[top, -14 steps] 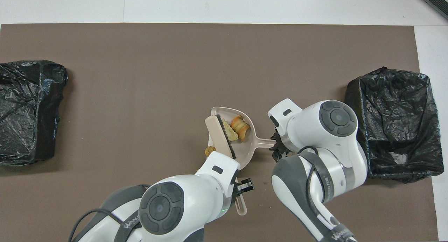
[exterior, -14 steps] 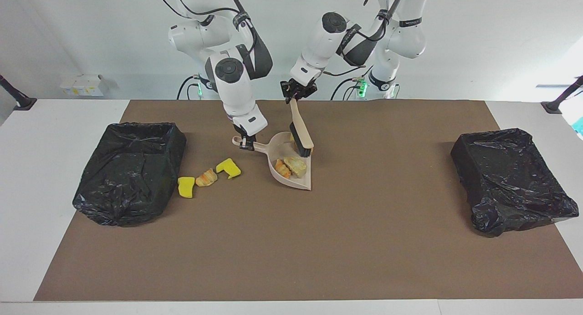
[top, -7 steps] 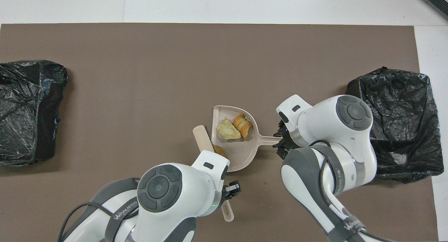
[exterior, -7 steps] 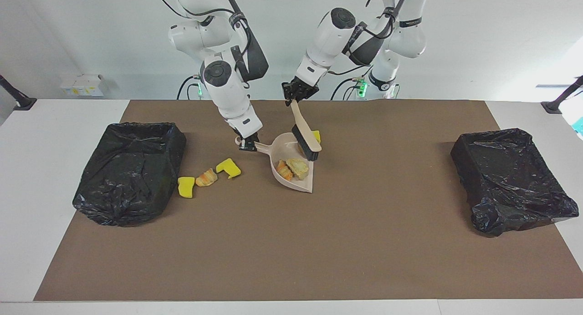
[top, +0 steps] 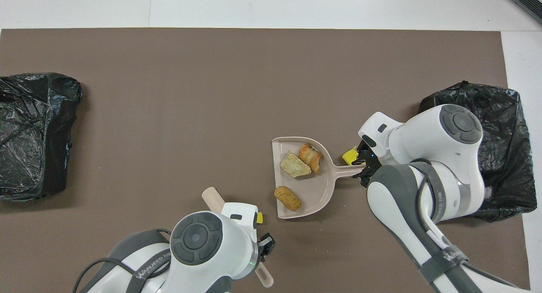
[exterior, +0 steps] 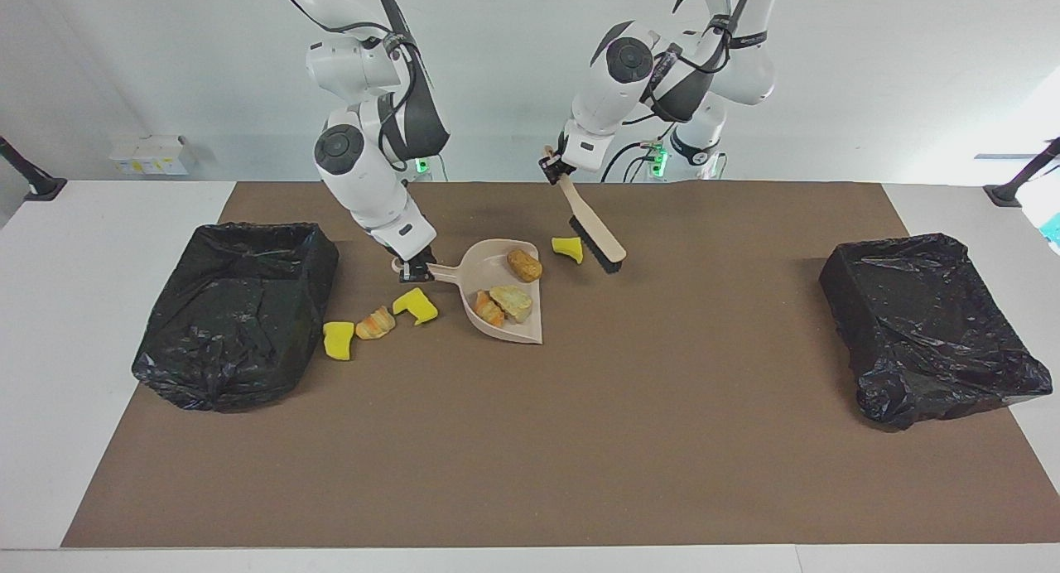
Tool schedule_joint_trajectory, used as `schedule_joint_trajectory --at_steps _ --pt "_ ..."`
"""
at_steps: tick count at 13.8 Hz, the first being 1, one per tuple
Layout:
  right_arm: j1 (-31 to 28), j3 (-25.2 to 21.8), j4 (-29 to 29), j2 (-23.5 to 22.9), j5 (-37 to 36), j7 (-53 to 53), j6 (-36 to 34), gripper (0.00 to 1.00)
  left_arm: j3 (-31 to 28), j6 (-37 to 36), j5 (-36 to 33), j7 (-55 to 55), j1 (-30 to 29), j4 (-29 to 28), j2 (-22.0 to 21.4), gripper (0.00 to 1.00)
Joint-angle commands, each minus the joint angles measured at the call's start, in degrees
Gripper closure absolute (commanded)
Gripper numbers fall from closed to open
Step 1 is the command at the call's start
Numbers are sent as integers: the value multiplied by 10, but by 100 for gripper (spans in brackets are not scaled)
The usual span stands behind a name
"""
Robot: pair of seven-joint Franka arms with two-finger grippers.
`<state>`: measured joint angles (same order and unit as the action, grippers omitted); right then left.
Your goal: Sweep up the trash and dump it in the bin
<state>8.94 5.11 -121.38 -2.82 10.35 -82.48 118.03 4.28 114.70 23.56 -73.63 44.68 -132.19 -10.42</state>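
Dustpan and brush held up amid scattered trash on the table (exterior: 662, 440).
Two black bins (exterior: 236, 308) (exterior: 932, 325) sat at the table's ends; right gripper (exterior: 416, 268) pinched the dustpan (exterior: 505, 296) handle, three trash lumps (exterior: 509, 291) inside; left gripper (exterior: 551, 166) clamped the brush (exterior: 592, 233); a yellow piece (exterior: 568, 248) lay at the dustpan's two o'clock in the facing view, three pieces (exterior: 377, 320) at its nine o'clock.

1. The dustpan (exterior: 502, 304) is seen in pale beige-pink.
2. Three tan, brown and orange trash lumps (exterior: 512, 298) are carried in it.
3. Yellow foam pieces (exterior: 338, 340) and a striped orange lump (exterior: 375, 323) are seen on the brown mat (exterior: 530, 440).
4. The brush (exterior: 595, 235) is beige with black bristles.
5. Both bins (exterior: 236, 312) are lined in glossy black.
6. The arms (exterior: 364, 171) are white and grey.
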Motion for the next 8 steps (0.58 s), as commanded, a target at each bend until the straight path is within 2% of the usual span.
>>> schedule_joint_trajectory --at_steps 1,4,7,8 --pt "20 3 -3 11 -59 13 -3 100 11 39 0 -88 26 -38 -21 100" --pt "41 3 -12 16 -100 58 20 100 13 134 1 -116 67 -88 -9 100" --pt "50 3 -24 17 -123 79 43 99 13 194 10 -110 68 -90 21 100" --pt "55 3 -25 16 -132 80 48 90 13 213 11 -108 70 -90 34 100"
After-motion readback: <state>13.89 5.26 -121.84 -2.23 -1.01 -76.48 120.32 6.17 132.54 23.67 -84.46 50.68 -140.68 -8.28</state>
